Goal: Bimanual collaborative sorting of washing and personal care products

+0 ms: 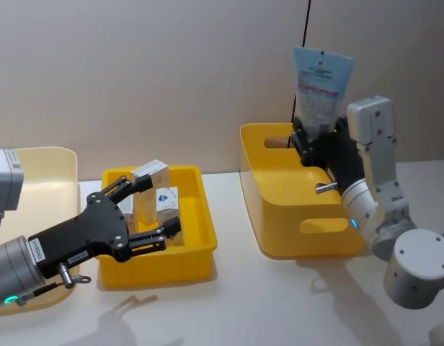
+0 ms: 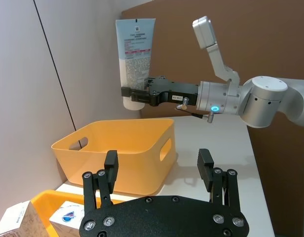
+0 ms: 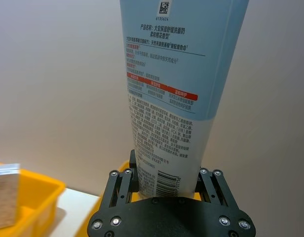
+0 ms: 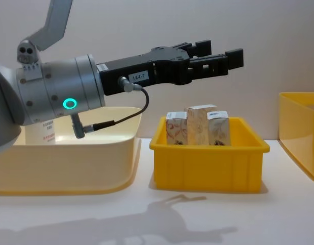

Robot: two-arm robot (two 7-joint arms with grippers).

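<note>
The right pincer (image 1: pixel 319 140) is clamped on the lower part of a tall light-blue squeeze tube (image 1: pixel 321 83), one black finger pressed against each side just above the cap end. The tube stands upright in this grip. Its flat crimped end rises well above the pincer, and its printed face, with small text, red bands and a barcode, is turned toward the wrist. Below this pincer sits a deep yellow bin (image 1: pixel 308 216) with cut-out handles. In the left wrist view the tube's cap end hangs above the bin, clear of its rim.

The left pincer (image 1: pixel 151 209) is spread wide and grips nothing. It hangs over a shallow yellow tray (image 4: pixel 208 168), its two fingers (image 4: pixel 236 55) parted above the small white cartons (image 4: pixel 198 125). In the chest view three cartons stand upright and close together in the tray. There is a clear gap between their tops and the fingertips above, so the pincer touches none of them. Behind this pincer, under its arm, lies a cream bin (image 4: pixel 65 168), just beside the tray. The deep bin stands apart from the tray, and all three rest on a white table (image 1: pixel 236 303).
</note>
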